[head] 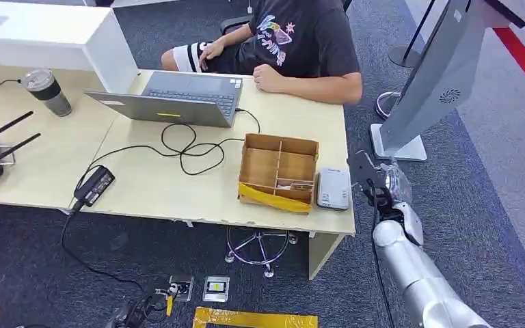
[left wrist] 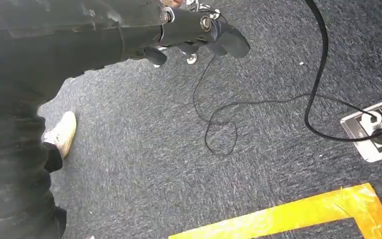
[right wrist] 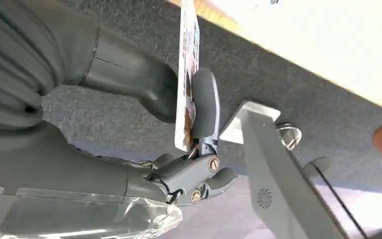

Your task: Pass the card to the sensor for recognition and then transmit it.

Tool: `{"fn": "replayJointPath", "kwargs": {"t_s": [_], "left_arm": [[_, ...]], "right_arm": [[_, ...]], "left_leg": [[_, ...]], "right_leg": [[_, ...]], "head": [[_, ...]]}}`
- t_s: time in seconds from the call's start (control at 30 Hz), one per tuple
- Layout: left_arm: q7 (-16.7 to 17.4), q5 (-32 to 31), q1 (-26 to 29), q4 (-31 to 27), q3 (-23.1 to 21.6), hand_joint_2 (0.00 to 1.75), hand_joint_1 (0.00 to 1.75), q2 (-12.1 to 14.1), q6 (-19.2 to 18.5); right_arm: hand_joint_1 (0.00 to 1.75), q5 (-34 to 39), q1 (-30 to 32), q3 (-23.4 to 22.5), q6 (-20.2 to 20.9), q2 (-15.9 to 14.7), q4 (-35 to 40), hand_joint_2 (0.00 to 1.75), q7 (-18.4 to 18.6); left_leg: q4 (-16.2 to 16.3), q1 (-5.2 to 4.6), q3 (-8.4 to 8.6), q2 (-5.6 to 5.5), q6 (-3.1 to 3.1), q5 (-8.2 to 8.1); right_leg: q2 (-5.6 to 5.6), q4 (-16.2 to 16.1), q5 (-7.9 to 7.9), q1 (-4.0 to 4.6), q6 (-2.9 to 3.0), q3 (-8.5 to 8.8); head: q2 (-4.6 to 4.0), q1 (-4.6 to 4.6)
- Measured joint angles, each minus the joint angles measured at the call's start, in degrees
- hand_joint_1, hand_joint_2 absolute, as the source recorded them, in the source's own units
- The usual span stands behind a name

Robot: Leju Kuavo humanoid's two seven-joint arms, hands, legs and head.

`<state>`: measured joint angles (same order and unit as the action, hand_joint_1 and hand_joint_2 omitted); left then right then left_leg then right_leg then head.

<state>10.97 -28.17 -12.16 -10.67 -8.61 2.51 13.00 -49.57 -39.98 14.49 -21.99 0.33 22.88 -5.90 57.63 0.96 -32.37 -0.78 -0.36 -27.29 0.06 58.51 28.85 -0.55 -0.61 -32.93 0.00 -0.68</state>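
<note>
The right hand (right wrist: 179,124) is pinching one card (right wrist: 187,74) edge-on between its thumb and a dark finger, and in the head view that hand (head: 376,188) is hanging just beyond the tabletop (head: 157,184) edge, near the one grey sensor (head: 333,188) lying flat there. The sensor is sitting just beside the one wooden divided box (head: 278,171), on the side toward the right hand. One open laptop (head: 178,99) is standing close to the box, with one person (head: 294,48) sitting behind it and resting a forearm on the tabletop. One black power adapter (head: 94,184) is lying on the far side of the box from the sensor, its cable looping toward the laptop. The left hand (left wrist: 189,30) is hanging over the carpet with its fingers curled in and nothing in them. One white kiosk stand (head: 437,75) is rising beside the tabletop.
</note>
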Motion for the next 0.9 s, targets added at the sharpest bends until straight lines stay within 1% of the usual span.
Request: {"fn": "replayJointPath", "kwargs": {"t_s": [0.57, 0.9], "left_arm": [[0.0, -0.1, -0.4, 0.0, 0.0, 1.75, 0.0, 0.0, -0.1], [0.0, -0.3, -0.5, 0.0, 0.0, 1.75, 0.0, 0.0, -0.4]], "right_arm": [[1.75, -1.9, 0.2, 0.5, 1.2, 3.1, -0.5, 1.75, -0.5], [1.75, -2.5, 1.3, 1.3, 2.8, 3.5, -1.3, 1.75, 1.1]], "left_leg": [[0.0, 0.0, -0.01, -0.02, 0.0, 0.0], [0.0, -0.01, 0.0, -0.01, 0.0, 0.0]], "right_leg": [[-0.02, 0.0, 0.0, 0.0, 0.0, 0.0], [0.0, 0.0, 0.0, -0.01, 0.0, 0.0]], "head": [[-0.02, -0.02], [0.0, -0.02]]}}
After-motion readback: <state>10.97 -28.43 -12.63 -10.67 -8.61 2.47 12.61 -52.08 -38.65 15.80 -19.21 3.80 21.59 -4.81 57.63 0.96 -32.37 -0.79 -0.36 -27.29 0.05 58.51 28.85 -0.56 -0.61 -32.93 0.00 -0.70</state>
